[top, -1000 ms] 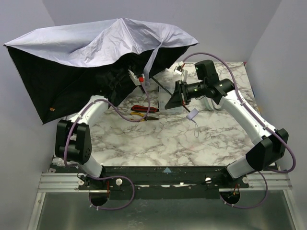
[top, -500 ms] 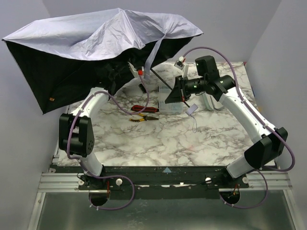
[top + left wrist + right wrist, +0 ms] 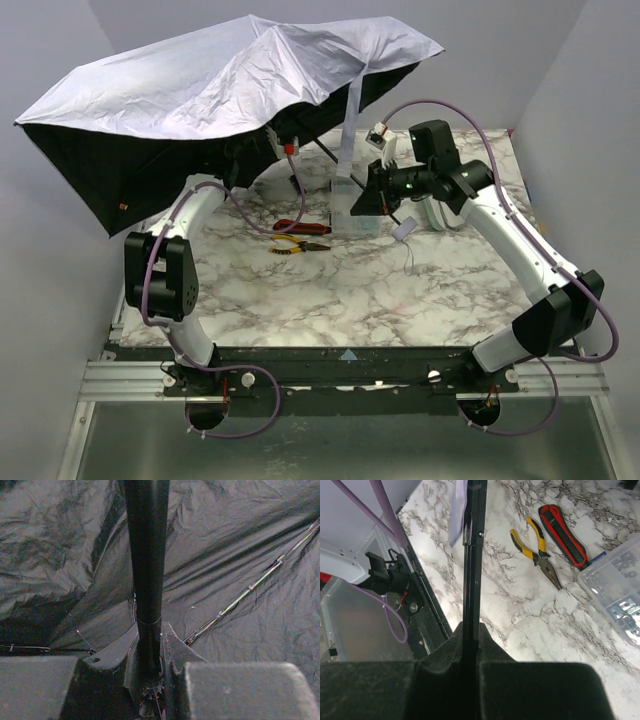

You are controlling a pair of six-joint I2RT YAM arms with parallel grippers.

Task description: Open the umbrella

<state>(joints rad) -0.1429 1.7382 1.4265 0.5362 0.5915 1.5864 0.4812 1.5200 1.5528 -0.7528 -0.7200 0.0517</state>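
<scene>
The umbrella's pale lavender canopy (image 3: 220, 80) with black underside (image 3: 235, 540) is spread wide over the table's back left. My left gripper (image 3: 149, 630) is up under the canopy and shut on the thick black shaft (image 3: 147, 555); the canopy hides it in the top view. My right gripper (image 3: 365, 198) is shut on the thin lower shaft (image 3: 472, 555), which runs straight up between its jaws (image 3: 471, 630). The small lavender handle (image 3: 403, 229) with its strap hangs just in front and to the right of the right gripper. A mint-green case is partly in view under the right arm.
Yellow-handled pliers (image 3: 290, 243) and a red and black knife (image 3: 300, 227) lie mid-table; both also show in the right wrist view, pliers (image 3: 540, 555) and knife (image 3: 565, 532). A clear plastic parts box (image 3: 355, 215) stands below the right gripper. The walls are close behind and to the left.
The canopy has risen and spread wider, its right edge lifting toward the back wall. The left arm has pushed up; the right gripper has moved slightly right, still holding the shaft.
</scene>
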